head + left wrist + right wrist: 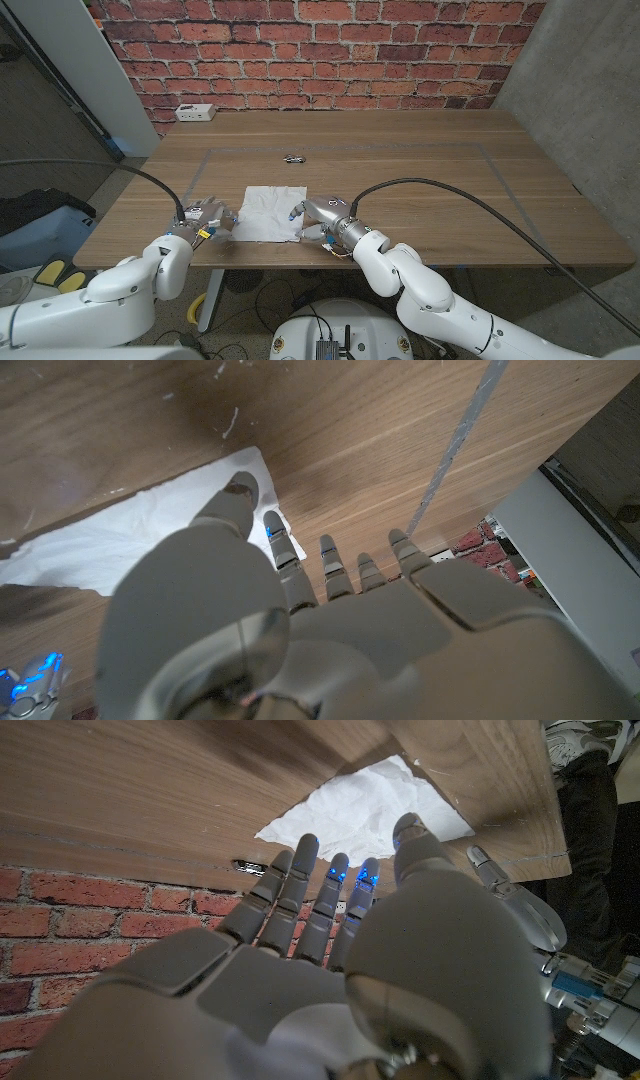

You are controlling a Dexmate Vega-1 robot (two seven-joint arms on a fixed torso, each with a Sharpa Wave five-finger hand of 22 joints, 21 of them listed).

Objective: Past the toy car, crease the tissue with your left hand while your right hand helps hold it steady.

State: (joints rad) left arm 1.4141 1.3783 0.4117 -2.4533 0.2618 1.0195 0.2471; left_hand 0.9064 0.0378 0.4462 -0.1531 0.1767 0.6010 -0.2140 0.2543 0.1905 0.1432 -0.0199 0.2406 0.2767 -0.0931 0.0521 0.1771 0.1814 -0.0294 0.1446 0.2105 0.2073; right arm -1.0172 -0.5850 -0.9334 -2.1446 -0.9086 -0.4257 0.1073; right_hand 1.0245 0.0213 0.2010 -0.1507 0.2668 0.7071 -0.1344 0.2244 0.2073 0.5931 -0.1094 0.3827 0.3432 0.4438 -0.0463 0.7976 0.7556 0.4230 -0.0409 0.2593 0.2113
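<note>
Head view: both hands spread, empty, flanking tissue, toy car beyond

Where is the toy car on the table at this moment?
In the head view the toy car lies near the table's middle, just beyond the far edge of the white tissue, apart from it and from both hands.

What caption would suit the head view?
Two robot hands, left and right, flank a crumpled white tissue on a wooden table, small dark toy car beyond.
</note>
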